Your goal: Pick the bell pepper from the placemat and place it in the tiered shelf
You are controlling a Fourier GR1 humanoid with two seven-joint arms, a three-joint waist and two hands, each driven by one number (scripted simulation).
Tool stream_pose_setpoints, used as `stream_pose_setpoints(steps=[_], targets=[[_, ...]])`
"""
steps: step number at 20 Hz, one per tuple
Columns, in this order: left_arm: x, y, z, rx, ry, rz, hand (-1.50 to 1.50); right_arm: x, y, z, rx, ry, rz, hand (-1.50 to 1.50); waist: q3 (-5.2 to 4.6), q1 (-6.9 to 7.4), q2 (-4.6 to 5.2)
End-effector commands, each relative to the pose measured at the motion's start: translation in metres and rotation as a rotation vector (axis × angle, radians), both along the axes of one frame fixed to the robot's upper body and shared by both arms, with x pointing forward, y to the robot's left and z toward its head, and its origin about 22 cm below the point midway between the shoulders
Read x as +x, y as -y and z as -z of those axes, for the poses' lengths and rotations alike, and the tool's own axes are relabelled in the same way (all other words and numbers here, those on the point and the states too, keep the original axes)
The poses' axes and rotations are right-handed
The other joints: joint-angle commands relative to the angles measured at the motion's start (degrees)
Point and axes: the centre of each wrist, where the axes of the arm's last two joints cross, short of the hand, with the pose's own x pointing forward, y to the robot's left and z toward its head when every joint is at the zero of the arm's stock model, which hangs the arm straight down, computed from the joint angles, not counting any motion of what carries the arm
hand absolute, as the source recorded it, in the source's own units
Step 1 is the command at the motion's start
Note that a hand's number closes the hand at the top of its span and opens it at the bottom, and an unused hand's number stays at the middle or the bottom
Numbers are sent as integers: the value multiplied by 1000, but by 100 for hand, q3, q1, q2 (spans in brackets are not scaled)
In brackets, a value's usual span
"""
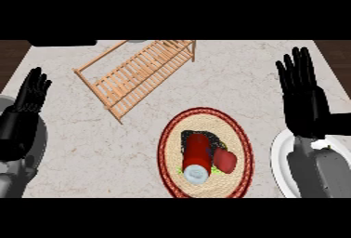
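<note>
A red bell pepper (225, 160) lies on a round woven placemat (205, 120) with a dark red rim, in the lower middle of the head view. Beside it on the mat rests a red cylinder with a pale blue end (197, 158), over a dark patch. The wooden slatted tiered shelf (140, 72) stands tilted at the upper middle of the counter. My right hand (303, 100) is open, fingers straight up, to the right of the mat and above the pepper's level. My left hand (31, 95) is open at the left edge, far from the mat.
The marble counter (89, 148) runs between dark wooden strips at both upper corners. A white plate (280, 160) shows partly under my right forearm at the right. A grey rounded object (5, 103) sits at the left edge behind my left forearm.
</note>
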Motion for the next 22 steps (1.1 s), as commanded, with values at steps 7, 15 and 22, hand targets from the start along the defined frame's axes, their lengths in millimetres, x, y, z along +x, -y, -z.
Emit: stream_pose_setpoints(steps=[7,15,22], targets=[[-9,19,18,-158,-186,-155,0,-15,16,18,-453,-60,342,150,-87,-59,103],[-13,60,4,-188,-206,-148,0,-93,-13,13,-260,86,-31,-150,-34,48,91],[-16,40,12,-167,-227,-153,0,-124,-5,-25,-760,-76,-203,-150,-66,12,61]])
